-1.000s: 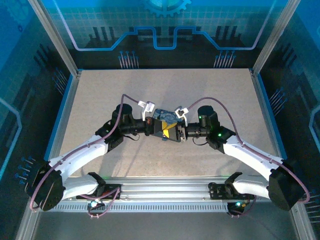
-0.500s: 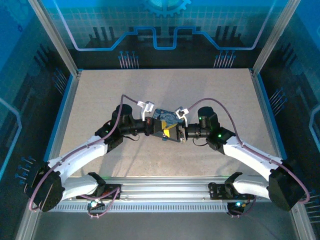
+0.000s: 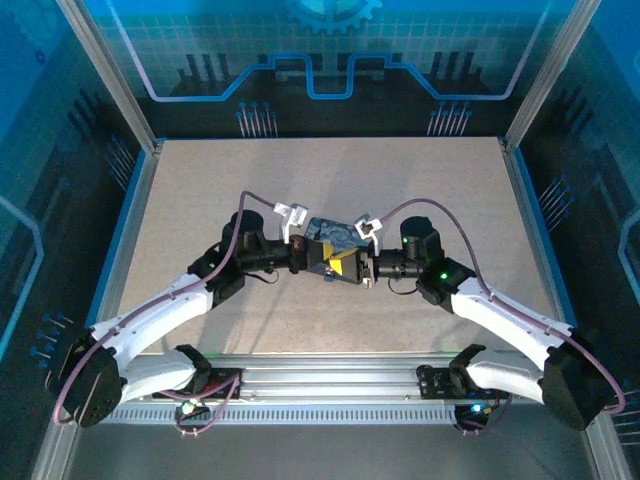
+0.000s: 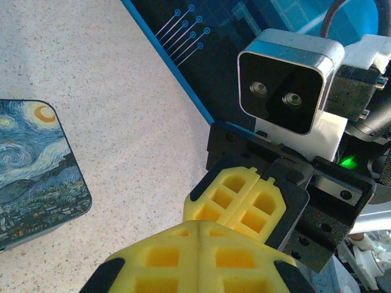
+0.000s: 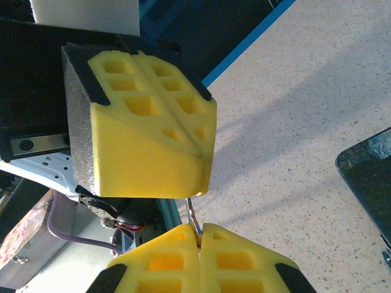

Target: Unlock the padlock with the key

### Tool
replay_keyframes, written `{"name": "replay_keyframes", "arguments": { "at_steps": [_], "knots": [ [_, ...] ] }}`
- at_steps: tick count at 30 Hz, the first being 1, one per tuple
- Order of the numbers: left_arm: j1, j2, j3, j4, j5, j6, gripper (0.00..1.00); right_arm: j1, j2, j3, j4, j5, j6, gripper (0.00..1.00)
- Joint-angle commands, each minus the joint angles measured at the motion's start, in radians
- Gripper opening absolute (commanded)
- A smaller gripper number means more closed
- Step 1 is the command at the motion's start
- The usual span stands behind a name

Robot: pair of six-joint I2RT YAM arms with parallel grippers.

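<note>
Both grippers meet tip to tip over the middle of the table. My right gripper is shut on the key, a thin grey blade sticking out of its yellow pads. The blade's tip reaches the seam of my left gripper, whose yellow fingers are pressed together. No padlock can be seen between those pads where the key ends. In the left wrist view my left gripper touches the right gripper head on.
The blue-and-yellow painted tin box lies flat on the table just behind the meeting grippers. The speckled table is ringed by a blue rim and dark walls. The right wrist camera faces the left one.
The right arm's forearm and wrist have shifted slightly, and its cable loop sits lower. The grippers stay tip to tip beside the tin box.
</note>
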Motion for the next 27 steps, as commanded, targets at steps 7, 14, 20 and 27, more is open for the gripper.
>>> {"name": "replay_keyframes", "arguments": {
  "at_steps": [7, 14, 20, 27],
  "knots": [
    [0.010, -0.039, -0.010, 0.016, -0.052, 0.020, 0.00, -0.026, -0.024, -0.043, -0.061, 0.033, 0.004, 0.03],
    [0.013, -0.060, -0.011, -0.015, -0.081, 0.023, 0.42, -0.027, 0.000, -0.021, -0.145, 0.060, -0.033, 0.01],
    [0.018, -0.097, -0.030, -0.103, -0.157, 0.052, 0.73, -0.038, 0.070, 0.029, -0.237, 0.097, -0.056, 0.02],
    [0.016, -0.107, -0.069, -0.232, -0.258, 0.134, 0.80, -0.085, 0.199, 0.088, -0.249, 0.114, -0.022, 0.02]
  ]
}}
